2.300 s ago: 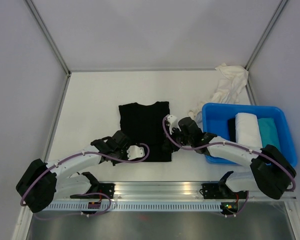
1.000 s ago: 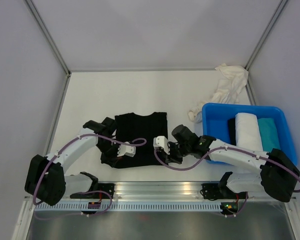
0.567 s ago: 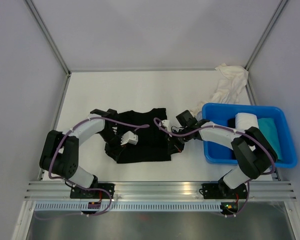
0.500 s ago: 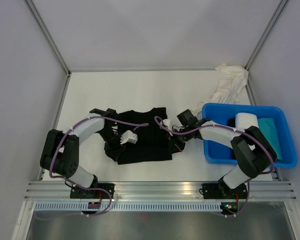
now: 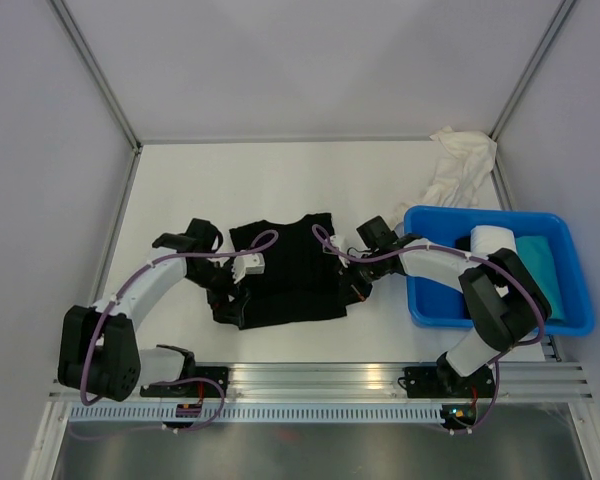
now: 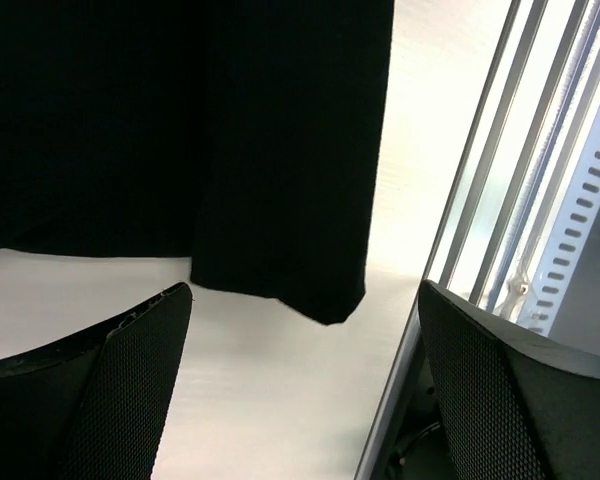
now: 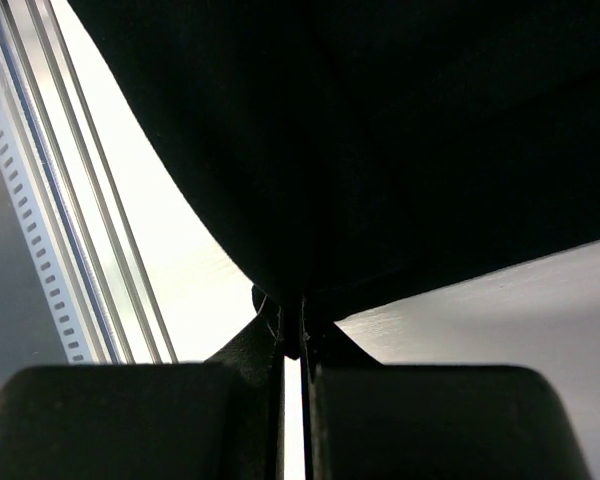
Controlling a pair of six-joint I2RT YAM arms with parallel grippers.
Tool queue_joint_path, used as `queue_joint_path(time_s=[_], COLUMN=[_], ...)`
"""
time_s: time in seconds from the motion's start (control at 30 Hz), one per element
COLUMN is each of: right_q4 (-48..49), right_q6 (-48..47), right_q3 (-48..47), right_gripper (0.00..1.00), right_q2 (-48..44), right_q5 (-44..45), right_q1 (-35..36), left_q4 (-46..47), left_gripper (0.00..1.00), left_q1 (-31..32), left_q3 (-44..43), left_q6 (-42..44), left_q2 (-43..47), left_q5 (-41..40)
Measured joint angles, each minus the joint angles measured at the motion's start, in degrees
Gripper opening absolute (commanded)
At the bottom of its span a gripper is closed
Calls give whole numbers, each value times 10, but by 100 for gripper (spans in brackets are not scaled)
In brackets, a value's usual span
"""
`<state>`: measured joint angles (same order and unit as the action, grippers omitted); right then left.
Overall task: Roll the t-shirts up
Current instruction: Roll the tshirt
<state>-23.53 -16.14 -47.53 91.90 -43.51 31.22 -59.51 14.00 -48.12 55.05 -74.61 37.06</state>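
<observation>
A black t-shirt [image 5: 285,268] lies partly folded on the white table between the two arms. My left gripper [image 5: 223,296] is at its left edge and stands open. In the left wrist view the wide-apart fingers [image 6: 100,400] have only bare table between them, and the black t-shirt's corner [image 6: 325,300] lies just beyond them. My right gripper [image 5: 352,283] is at the right edge, shut on the black t-shirt's hem [image 7: 300,290]. A rolled white t-shirt [image 5: 495,250] and a teal one [image 5: 540,265] lie in the blue bin.
The blue bin [image 5: 420,305] stands at the right, close to the right arm. A crumpled white garment [image 5: 455,165] lies at the back right corner. The aluminium rail [image 5: 320,380] runs along the near edge, and grey walls enclose the table.
My left gripper has opened and let go of the black t-shirt, rising over its left edge. The right gripper has closed on the hem.
</observation>
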Motion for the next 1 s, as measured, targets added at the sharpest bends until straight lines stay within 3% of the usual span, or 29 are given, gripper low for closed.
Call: queue_joint_path(time_s=[0.1,0.17,0.2,0.23,0.3,0.33,0.4,0.67,0.83,1.0], right_q4=[2,4,5,7,8,9,8,7,10,-4], right_q6=[5,10,13,15,20,23,29,69,101,105], right_q3=[0,0,0,0,0,0,0,23,31,-13], right_gripper=[0,0,0,0,0,0,0,1,1,19], right_q2=[0,0,0,0,0,0,0,-28,-39,17], right_q5=[0,0,0,0,0,0,-2,-72,-104,-41], right_q1=[0,0,0,0,0,0,0,23,27,13], left_q4=[36,57,67,76,90,92,98,-25,-101,-80], left_gripper=[96,86,76,50,28,11,3,2,4,7], left_q1=[6,18,24,30,38,40,40,27,-28,-44], left_q3=[45,66,73,79,86,86,86,39,-20,-61], left_q6=[-35,-57,-65,-73,-87,-91,-94,-5,56,59], left_q2=[17,21,21,21,21,21,21,36,-23,-133], left_q5=[8,7,5,3,-5,-8,-12,2,12,9])
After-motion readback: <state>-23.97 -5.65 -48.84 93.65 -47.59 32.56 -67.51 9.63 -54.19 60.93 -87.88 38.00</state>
